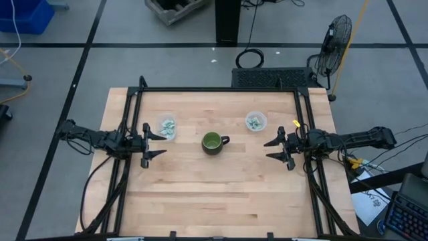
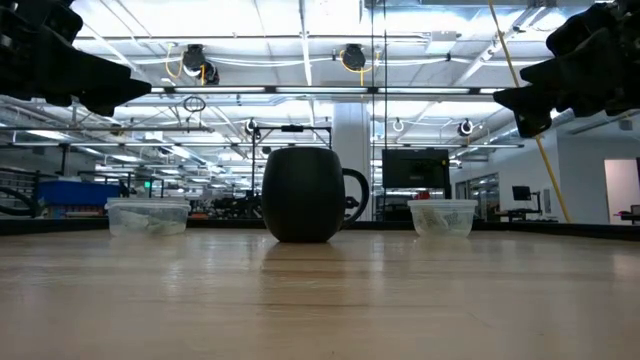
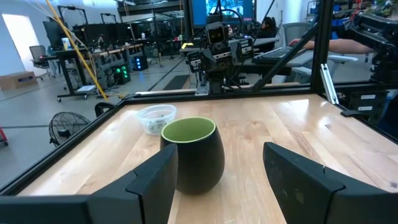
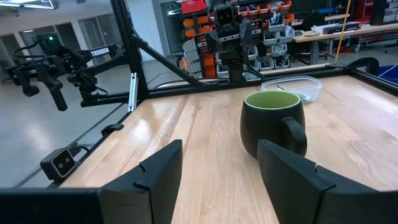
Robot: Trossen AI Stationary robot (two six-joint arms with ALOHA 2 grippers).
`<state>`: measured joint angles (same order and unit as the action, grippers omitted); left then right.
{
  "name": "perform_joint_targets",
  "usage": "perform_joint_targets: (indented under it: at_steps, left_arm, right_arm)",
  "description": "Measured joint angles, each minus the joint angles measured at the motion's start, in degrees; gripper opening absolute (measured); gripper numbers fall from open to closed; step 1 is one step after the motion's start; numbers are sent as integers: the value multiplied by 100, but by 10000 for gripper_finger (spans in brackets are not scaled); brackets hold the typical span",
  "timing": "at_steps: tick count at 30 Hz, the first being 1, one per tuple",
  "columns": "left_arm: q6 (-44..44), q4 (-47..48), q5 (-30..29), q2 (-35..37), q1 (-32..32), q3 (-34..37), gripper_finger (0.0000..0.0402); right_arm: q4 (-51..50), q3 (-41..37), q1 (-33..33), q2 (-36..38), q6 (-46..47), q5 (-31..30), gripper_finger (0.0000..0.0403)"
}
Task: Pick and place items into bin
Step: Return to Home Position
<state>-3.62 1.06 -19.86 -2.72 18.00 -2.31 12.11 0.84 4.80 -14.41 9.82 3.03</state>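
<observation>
Small pale green and white packets lie in two clear tubs: the left tub (image 1: 166,126) (image 2: 148,216) (image 4: 292,88) and the right tub (image 1: 255,121) (image 2: 443,216) (image 3: 157,118). A dark mug with a green inside (image 1: 212,142) (image 2: 305,195) stands upright between them. My left gripper (image 1: 162,144) (image 3: 221,180) hovers open near the left tub, pointing at the mug (image 3: 189,152). My right gripper (image 1: 267,150) (image 4: 221,180) hovers open near the right tub, facing the mug (image 4: 273,124) from the other side. Both are empty.
A black frame rail (image 1: 221,90) runs along the table's far edge, with more rails down both sides. The bare wooden table top (image 1: 221,194) stretches from the mug toward the near edge. Both arms hang above the table in the low view.
</observation>
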Motion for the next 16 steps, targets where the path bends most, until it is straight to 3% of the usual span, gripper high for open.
perform_joint_targets:
  at_steps: [16]
  left_arm:
    - [0, -2, -2, 0, 0, 0, 244]
  right_arm:
    - [-2, 0, 2, -1, -2, 2, 201]
